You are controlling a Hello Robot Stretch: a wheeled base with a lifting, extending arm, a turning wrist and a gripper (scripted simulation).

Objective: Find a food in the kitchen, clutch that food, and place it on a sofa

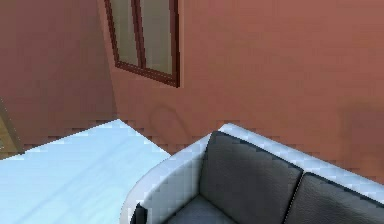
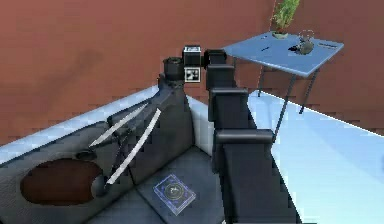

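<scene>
With the pincer (image 2: pixel 95 168) close above the sofa (image 2: pixel 188 135) seat's right end by a brown rounded thing (image 2: pixel 55 188), likely the food, and no telling whether it holds anything, the arm (image 2: pixel 245 165) pulling back could drag that thing or nudge the flat box (image 2: pixel 175 192) nearby.

Reddish-brown walls (image 1: pixel 260 60), dark-framed window (image 1: pixel 145 38), pale blue floor (image 1: pixel 70 170), blue table (image 2: pixel 300 62), potted plant (image 2: pixel 287 15)
</scene>
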